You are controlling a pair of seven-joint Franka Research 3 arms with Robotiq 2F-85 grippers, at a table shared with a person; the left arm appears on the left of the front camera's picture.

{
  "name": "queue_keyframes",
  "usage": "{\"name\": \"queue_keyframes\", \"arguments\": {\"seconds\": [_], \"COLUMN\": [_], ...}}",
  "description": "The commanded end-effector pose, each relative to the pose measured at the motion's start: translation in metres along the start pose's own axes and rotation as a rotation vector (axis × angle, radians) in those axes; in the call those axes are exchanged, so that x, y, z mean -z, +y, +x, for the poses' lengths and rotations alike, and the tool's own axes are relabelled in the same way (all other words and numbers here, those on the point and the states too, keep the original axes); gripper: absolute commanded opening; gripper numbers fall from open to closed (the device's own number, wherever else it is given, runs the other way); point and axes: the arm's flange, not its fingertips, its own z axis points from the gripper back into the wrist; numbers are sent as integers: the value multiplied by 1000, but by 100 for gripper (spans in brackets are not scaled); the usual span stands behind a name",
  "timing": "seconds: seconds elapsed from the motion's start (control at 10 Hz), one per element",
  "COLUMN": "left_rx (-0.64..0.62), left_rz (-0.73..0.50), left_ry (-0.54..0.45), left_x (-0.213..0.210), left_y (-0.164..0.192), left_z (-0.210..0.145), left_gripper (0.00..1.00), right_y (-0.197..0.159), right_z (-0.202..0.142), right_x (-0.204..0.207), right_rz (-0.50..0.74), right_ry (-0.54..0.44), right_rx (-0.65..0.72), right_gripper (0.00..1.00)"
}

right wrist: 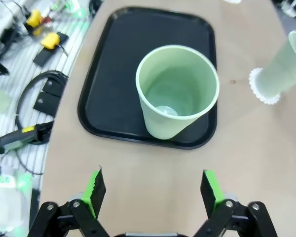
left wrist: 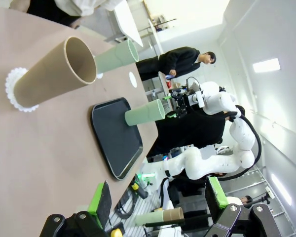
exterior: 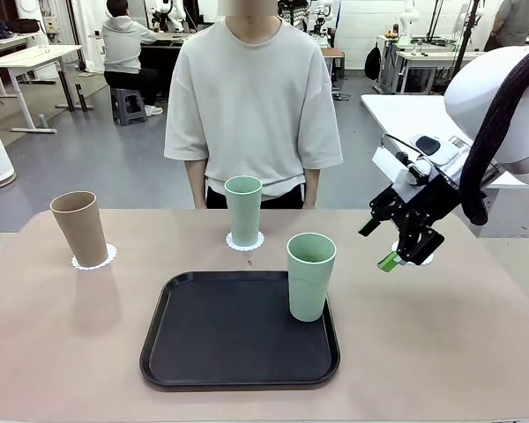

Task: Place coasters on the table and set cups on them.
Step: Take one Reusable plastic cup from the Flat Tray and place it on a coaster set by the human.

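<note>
- Right wrist view: you look down into the mint cup (right wrist: 177,91) standing upright in the black tray (right wrist: 113,74). It holds nothing, and its smooth matte inside is bare down to the round bottom.
- The tray is a shallow rectangle with rounded corners and a raised rim, lying on the beige counter (exterior: 62,352).
- The tapered brown cup (exterior: 80,227) stands on a lacy white coaster (exterior: 108,255) at the counter's left.
- A second mint cup (exterior: 243,210) stands on another coaster (exterior: 257,240) at the far middle.
- A third coaster (left wrist: 133,79) lies flat on the counter.
- Your right jaws are spread and grasp nothing, hanging beside the tray.
- Your left jaws are likewise released and empty.
</note>
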Motion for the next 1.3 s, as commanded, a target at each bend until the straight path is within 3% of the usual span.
{"name": "queue_keyframes", "arguments": {"seconds": [0.0,0.2,0.5,0.8,1.2], "left_rx": [-7,-7,-7,-7,-7], "left_rz": [3,3,3,3,3], "left_ry": [-8,-8,-8,-8,-8], "left_x": [-1,-1,-1,-1,-1], "left_y": [-2,-2,-2,-2,-2], "left_z": [0,0,0,0,0], "left_gripper": [100,100,100,100,100], "right_y": [-11,-12,-8,-12,-22], "right_z": [-26,-56,-87,-95,-89], "right_x": [5,8,19,45,75], "right_rz": [-9,-36,-56,-69,2], "right_ry": [-147,-315,-443,-427,-393], "right_rx": [10,36,-26,73,173], "right_gripper": [100,100,100,100,100]}}
